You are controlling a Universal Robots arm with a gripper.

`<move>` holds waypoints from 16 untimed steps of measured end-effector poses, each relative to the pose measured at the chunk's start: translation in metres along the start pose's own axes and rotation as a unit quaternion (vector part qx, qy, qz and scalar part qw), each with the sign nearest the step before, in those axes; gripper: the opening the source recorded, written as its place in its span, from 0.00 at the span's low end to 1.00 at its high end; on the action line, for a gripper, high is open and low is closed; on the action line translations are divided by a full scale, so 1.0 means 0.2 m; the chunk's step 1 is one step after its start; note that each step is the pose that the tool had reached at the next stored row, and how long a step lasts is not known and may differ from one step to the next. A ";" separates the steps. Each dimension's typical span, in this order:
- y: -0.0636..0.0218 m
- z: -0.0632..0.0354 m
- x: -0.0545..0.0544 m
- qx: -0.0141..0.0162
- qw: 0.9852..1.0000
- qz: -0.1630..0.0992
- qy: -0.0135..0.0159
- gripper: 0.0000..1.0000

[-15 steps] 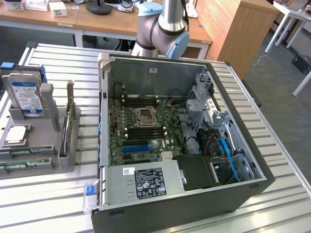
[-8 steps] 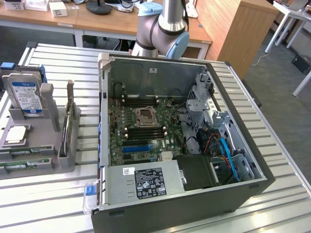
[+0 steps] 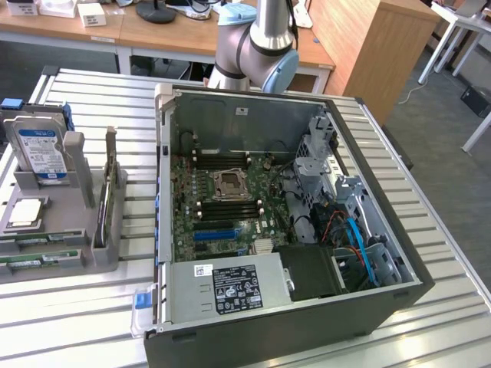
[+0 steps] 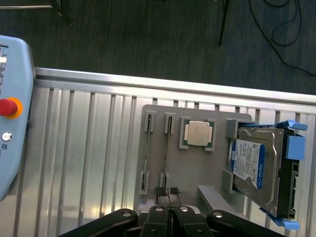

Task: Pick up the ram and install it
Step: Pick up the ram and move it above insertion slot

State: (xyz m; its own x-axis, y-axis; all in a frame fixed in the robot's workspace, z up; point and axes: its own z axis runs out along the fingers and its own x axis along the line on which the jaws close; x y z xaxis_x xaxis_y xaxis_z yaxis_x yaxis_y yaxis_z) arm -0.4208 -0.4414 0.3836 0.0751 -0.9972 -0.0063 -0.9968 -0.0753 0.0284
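Slatted table (image 4: 89, 138): grey holder (image 4: 217, 168) by its edge stands ram (image 4: 168, 153) on edge, prob. for pinching; gripper (image 4: 167, 190) above w/ fingers closed, empty.

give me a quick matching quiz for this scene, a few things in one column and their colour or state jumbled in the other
Things:
1 ram
2 hard drive
3 processor chip
4 gripper

Colour or state:
a shut, nothing between the fingers
b silver square, lying flat
c blue label
d green, standing on edge

Pairs: 1-d, 2-c, 3-b, 4-a
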 end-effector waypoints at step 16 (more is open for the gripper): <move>0.000 0.000 0.00 0.000 1.000 0.000 0.000 0.36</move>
State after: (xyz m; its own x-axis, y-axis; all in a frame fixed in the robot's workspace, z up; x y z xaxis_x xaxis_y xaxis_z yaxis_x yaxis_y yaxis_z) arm -0.4207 -0.4414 0.3836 0.0751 -0.9972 -0.0063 -0.9968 -0.0753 0.0284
